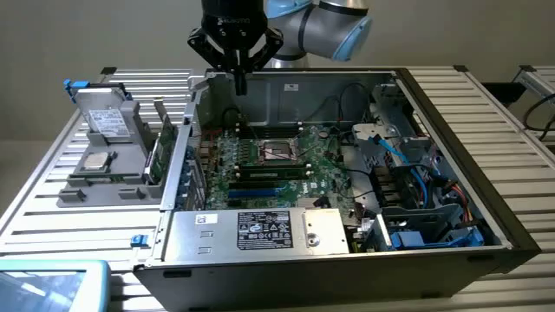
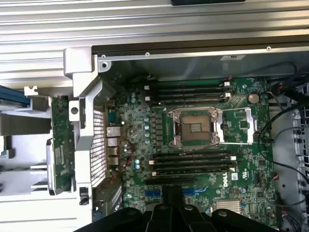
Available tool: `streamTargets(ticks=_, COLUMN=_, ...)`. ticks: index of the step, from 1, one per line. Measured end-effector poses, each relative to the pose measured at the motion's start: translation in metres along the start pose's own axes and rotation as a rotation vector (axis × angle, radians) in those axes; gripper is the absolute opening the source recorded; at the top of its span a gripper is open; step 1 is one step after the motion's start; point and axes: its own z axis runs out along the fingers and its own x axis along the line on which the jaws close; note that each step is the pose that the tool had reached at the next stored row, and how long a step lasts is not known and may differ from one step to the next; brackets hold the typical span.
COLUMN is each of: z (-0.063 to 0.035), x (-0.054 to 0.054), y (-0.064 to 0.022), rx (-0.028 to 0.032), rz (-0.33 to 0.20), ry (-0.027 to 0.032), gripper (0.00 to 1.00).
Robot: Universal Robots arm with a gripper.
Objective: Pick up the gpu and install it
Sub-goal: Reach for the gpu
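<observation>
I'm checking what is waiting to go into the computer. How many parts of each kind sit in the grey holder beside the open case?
hard drive: 1
square silver chip: 1
gpu: 1
memory stick: 1
Total: 4 parts that can be made out in the grey holder

Soft, even room light. Pale sheen on slatted table [image 1: 490, 110]. Dimmer inside computer case [image 1: 303, 97], shadowed near walls. Wrist view duller; gripper [image 2: 174, 193] dark silhouette.
</observation>
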Motion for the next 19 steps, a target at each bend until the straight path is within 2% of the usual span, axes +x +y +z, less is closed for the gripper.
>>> streamTargets(ticks=14, z=0.0000, x=0.0002, y=0.0000, rx=0.0000, rz=0.000, ry=0.0010, gripper=0.12)
streamTargets(ticks=19, z=-0.0002, x=0.0087, y=-0.0006, rx=0.0001, rz=0.000, ry=0.0012, gripper=0.12)
